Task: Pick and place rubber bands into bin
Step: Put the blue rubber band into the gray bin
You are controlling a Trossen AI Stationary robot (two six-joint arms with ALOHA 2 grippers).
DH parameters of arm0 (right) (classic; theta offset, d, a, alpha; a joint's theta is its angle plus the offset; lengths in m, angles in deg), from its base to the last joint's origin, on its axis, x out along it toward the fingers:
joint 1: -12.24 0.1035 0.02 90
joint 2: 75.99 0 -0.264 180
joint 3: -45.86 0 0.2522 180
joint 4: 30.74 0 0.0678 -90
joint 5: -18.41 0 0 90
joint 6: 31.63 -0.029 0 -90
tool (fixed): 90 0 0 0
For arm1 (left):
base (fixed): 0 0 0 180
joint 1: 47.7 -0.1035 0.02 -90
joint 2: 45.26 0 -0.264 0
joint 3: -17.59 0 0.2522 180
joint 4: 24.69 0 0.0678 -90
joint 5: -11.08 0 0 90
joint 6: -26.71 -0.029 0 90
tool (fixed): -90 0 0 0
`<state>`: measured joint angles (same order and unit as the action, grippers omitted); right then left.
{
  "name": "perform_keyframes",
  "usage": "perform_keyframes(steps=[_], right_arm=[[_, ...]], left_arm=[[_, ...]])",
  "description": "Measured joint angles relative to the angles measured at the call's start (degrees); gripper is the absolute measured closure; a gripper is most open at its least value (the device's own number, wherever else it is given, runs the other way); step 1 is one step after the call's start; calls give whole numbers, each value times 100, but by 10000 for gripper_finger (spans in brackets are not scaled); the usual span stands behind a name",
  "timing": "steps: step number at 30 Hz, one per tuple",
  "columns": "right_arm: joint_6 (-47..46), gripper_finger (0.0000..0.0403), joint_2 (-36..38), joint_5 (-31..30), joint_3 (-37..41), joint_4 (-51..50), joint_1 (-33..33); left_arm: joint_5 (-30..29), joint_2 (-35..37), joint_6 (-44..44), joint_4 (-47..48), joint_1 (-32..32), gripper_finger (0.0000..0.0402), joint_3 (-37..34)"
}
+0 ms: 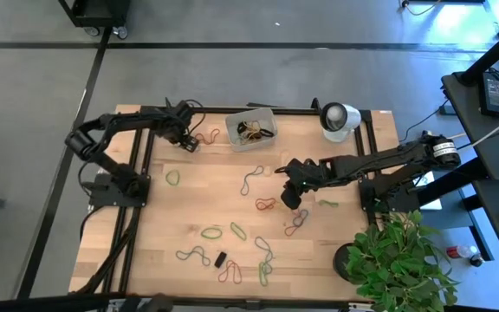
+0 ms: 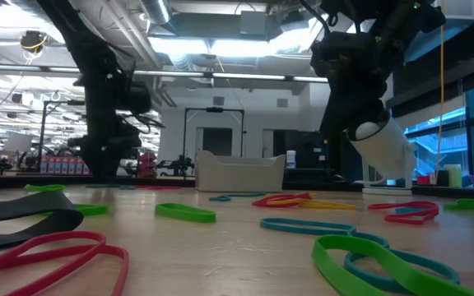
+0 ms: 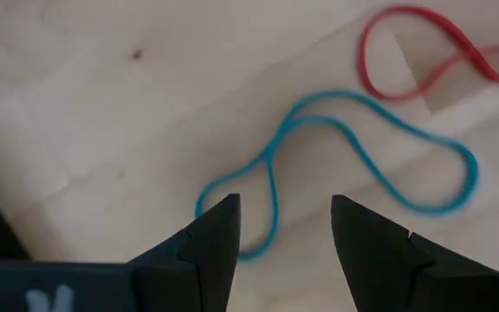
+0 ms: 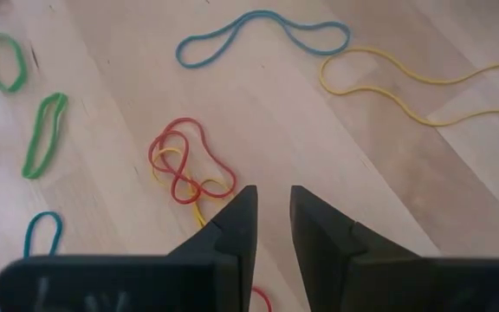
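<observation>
Left gripper, fingers spread, empty, hangs over blue band left of bin, upper centre. Band's long axis runs diagonally ahead of fingers. Right gripper, fingers narrowly parted, holds nothing, above red-yellow bands.

A: What lies ahead of the right gripper?
B: A tangled red rubber band over a thin yellow one, on the pale wooden table.
A: And the fingers?
B: Narrowly apart, empty. Farther off, a blue elastic loop and two green ones.
</observation>
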<state>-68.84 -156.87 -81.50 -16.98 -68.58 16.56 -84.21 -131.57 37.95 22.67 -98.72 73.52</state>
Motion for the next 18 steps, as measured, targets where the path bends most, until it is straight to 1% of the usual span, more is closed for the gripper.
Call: perform_keyframes(steps=[3, 6, 9, 12, 13, 18], right_arm=[[0, 328, 0, 0, 0, 2, 0], [0, 328, 0, 2, 0, 22, 6], [10, 328, 0, 2, 0, 30, 11], [17, 328, 0, 2, 0, 33, 11], [17, 328, 0, 2, 0, 33, 11], [37, 328, -1, 2, 0, 30, 13]], left_arm=[[-130, -292, -3, -232, -17, 233, 3], [-397, -443, 80, -250, 77, 259, 96], [-526, -509, 91, -232, 162, 308, 95], [-668, -542, 105, -180, 192, 376, 92], [-661, -542, 148, -156, 188, 387, 90], [-554, -441, 588, 88, 218, 398, 79]])
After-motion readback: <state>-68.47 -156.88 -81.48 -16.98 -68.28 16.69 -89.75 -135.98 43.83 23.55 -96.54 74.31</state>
